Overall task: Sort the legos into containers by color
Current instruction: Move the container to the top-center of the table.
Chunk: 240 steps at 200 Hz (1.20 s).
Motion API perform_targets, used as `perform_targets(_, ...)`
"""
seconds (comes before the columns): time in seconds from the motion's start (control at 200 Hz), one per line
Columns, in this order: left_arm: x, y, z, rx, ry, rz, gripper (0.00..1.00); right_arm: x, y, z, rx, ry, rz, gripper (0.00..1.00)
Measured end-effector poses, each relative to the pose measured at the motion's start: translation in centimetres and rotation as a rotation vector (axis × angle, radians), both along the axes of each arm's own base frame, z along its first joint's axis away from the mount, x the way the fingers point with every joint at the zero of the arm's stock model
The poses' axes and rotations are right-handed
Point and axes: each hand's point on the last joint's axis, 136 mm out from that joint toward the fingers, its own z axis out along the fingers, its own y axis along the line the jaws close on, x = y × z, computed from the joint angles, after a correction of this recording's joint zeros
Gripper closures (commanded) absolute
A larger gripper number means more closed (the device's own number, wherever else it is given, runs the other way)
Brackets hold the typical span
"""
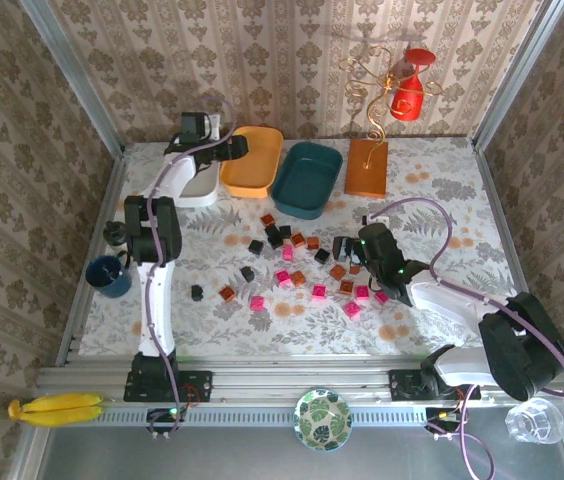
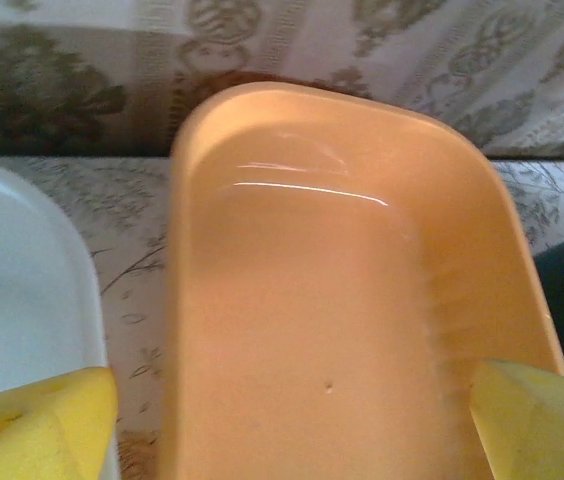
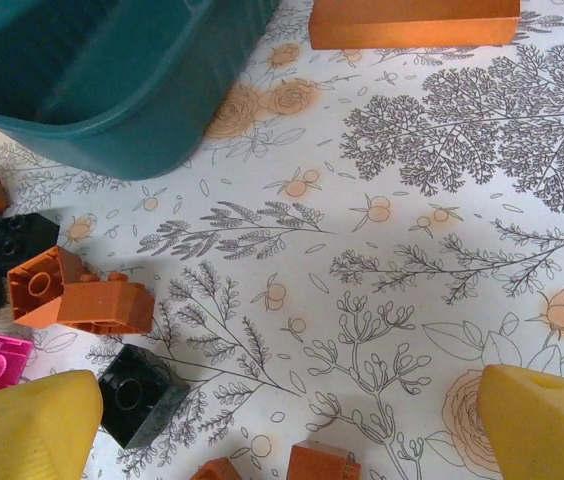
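Your left gripper (image 2: 292,410) hangs over the orange-yellow tray (image 2: 342,300) at the back of the surface (image 1: 442,190). Its jaws are spread wide with nothing between them. The white tray (image 1: 197,188) sits just left of that tray and the teal tray (image 1: 307,180) just right. Your right gripper (image 3: 287,420) is spread just as wide and empty. It sits low over the legos (image 1: 292,270) scattered mid-surface, with a black brick (image 3: 142,398) just beside one finger.
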Motion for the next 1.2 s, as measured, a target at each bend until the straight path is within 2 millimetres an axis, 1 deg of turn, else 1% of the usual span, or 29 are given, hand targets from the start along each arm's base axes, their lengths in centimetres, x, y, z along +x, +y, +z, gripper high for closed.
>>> perform_targets(0.125, -0.6, -1.4, -1.0, 0.062, 0.03, -0.057, 0.27, 0.0, 0.0, 0.1, 0.002, -0.003, 0.0, 0.02)
perform_targets(0.235, -0.7, -1.3, -1.4, 0.111, 0.039, -0.066, 0.37, 0.0, 0.1, 0.1, 0.002, -0.003, 0.001, 0.02)
perform_targets(0.295, -0.9, -1.1, -1.6, 0.126, 0.048, -0.068, 0.39, 0.0, 0.1, 0.1, 0.003, -0.003, 0.001, 0.02)
perform_targets(0.45, -1.4, -1.1, -1.9, 0.136, 0.057, -0.072, 0.36, 0.0, 0.1, 0.1, 0.003, -0.002, 0.001, 0.02)
perform_targets(0.625, -3.2, -1.1, -1.5, 0.119, 0.081, -0.087, 0.33, 0.0, 0.1, -0.1, 0.006, 0.003, 0.002, 0.02)
perform_targets(0.71, -4.3, -0.9, -0.8, 0.112, 0.081, -0.082, 0.32, -0.1, 0.2, -0.4, 0.006, 0.013, 0.002, 0.02)
perform_targets(0.815, -5.1, -0.2, 0.5, 0.098, 0.056, -0.06, 0.26, -0.1, 0.2, -1.2, 0.002, 0.033, -0.001, 0.02)
perform_targets(0.905, -4.9, 1.3, 1.6, 0.096, 0.028, -0.011, 0.21, -0.1, 0.3, -2.0, -0.006, 0.053, 0.002, 0.02)
perform_targets(1.005, -4.3, 3.2, 1.8, 0.11, 0.019, 0.046, 0.18, -0.2, 0.4, -2.4, -0.008, 0.066, 0.009, 0.02)
perform_targets(1.11, -3.7, 4.8, 1.0, 0.122, 0.038, 0.085, 0.15, -0.1, 0.7, -2.2, 0.0, 0.064, 0.017, 0.02)
perform_targets(1.2, -3.0, 4.9, -0.2, 0.124, 0.061, 0.086, 0.14, 0.0, 1.0, -1.9, 0.006, 0.056, 0.023, 0.02)
